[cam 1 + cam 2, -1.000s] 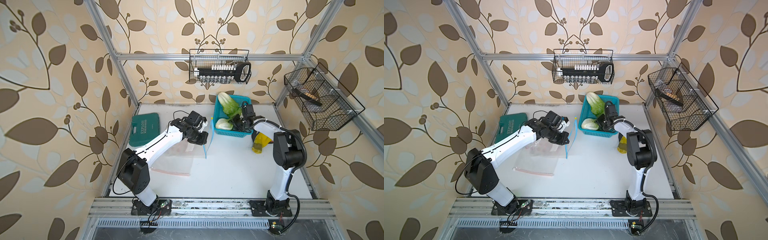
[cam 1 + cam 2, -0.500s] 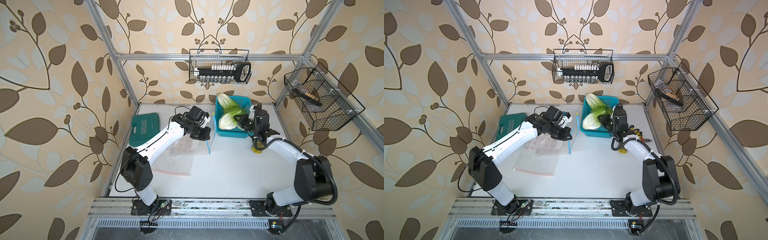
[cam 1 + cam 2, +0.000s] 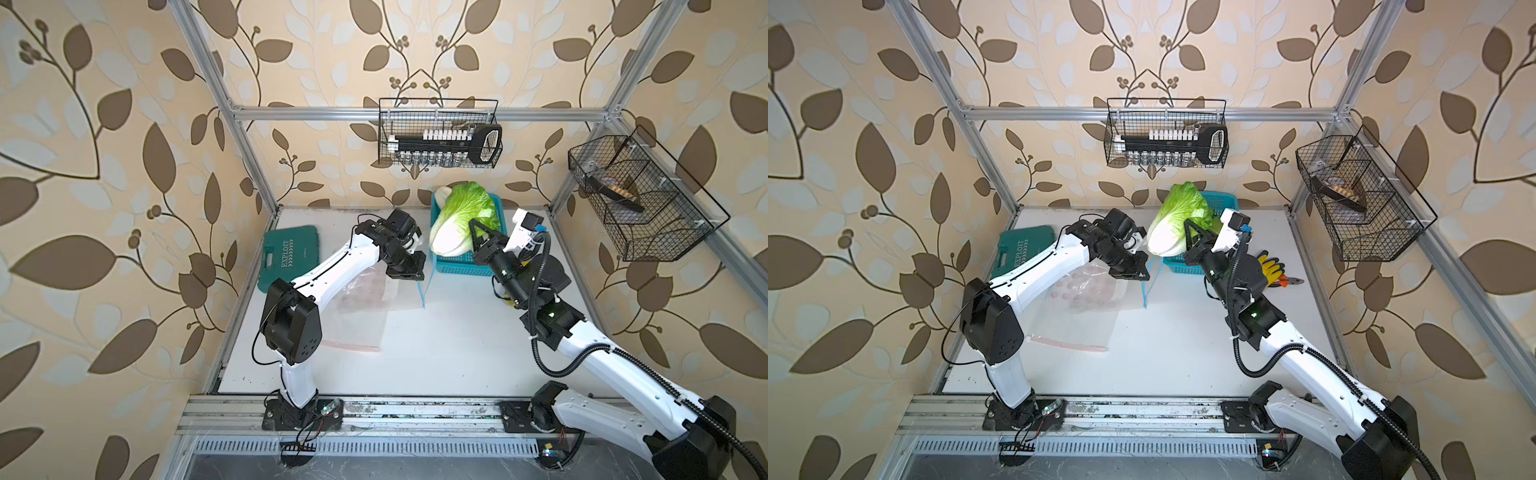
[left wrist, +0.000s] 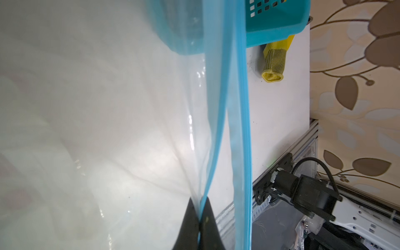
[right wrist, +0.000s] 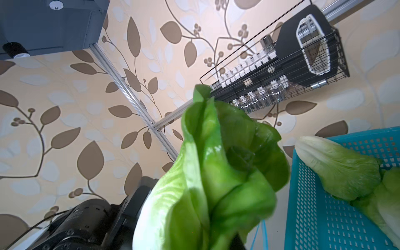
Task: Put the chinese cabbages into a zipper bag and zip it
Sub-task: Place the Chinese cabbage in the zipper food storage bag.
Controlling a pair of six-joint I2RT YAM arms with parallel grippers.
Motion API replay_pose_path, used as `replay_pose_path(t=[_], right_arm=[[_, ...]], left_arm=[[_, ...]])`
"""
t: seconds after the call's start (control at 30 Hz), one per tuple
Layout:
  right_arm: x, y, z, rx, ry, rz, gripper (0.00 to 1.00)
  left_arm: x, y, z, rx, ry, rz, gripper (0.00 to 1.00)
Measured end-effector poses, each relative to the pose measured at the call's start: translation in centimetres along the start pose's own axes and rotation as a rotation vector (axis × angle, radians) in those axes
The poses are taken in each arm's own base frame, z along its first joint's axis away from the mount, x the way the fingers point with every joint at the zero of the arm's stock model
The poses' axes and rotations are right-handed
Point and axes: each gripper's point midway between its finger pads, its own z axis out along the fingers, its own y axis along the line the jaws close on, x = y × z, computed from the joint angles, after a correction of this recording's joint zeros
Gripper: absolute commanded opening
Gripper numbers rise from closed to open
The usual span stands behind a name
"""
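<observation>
My right gripper point(image 3: 478, 237) is shut on one chinese cabbage point(image 3: 459, 220) and holds it in the air over the near left corner of the blue basket point(image 3: 457, 269), white stalk end toward the left arm. In the right wrist view its green leaves point(image 5: 205, 184) hide my fingers. Two more cabbages point(image 5: 337, 168) lie in the basket point(image 5: 324, 216). My left gripper point(image 3: 409, 272) is shut on the blue zip rim point(image 4: 216, 108) of the clear zipper bag point(image 3: 374, 293), holding that rim up just left of the basket. The other rim strip point(image 4: 242, 129) hangs apart, so the mouth gapes.
A green tool case point(image 3: 291, 255) lies at the back left. A clear bag with a pink strip point(image 3: 351, 345) lies flat near the left arm's base. Yellow gloves point(image 3: 1268, 266) and pliers point(image 3: 1292, 281) lie right of the basket. Wire baskets hang on the back wall point(image 3: 440, 141) and the right wall point(image 3: 640, 195).
My right gripper shut on a cabbage in the basket and lifted it out, toward the left. My left gripper kept hold of the bag's rim and hardly moved.
</observation>
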Motion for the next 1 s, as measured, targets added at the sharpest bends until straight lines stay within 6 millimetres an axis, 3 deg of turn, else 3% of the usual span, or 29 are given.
replay_pose_path(t=[0.13,0.3,0.43,0.57,0.83,1.0], right_arm=[[3.5,-2.2,0.8,0.099,0.028,-0.016,0.0],[4.8,-4.7,0.7,0.212,-0.004,-0.02,0.0],[6.4,-6.3,0.8,0.28,0.015,-0.015,0.0],[6.9,-7.5,0.7,0.342,0.01,0.016,0.0],[8.1,-9.9,0.1,0.547,0.113,-0.07,0.0],[7.2,-9.8,-0.6,0.578,0.14,-0.107,0.0]], left_arm=[[-0.3,-0.6,-0.3,0.027,-0.016,-0.034,0.0],[-1.1,-0.7,-1.8,0.036,-0.062,-0.088,0.0],[-2.2,-2.7,-4.0,0.099,-0.146,-0.088,0.0],[-2.3,-3.2,-4.9,0.117,-0.172,-0.108,0.0],[-1.5,-4.6,-3.9,0.107,-0.169,-0.009,0.0],[-0.9,-5.0,-3.2,0.081,-0.165,0.059,0.0]])
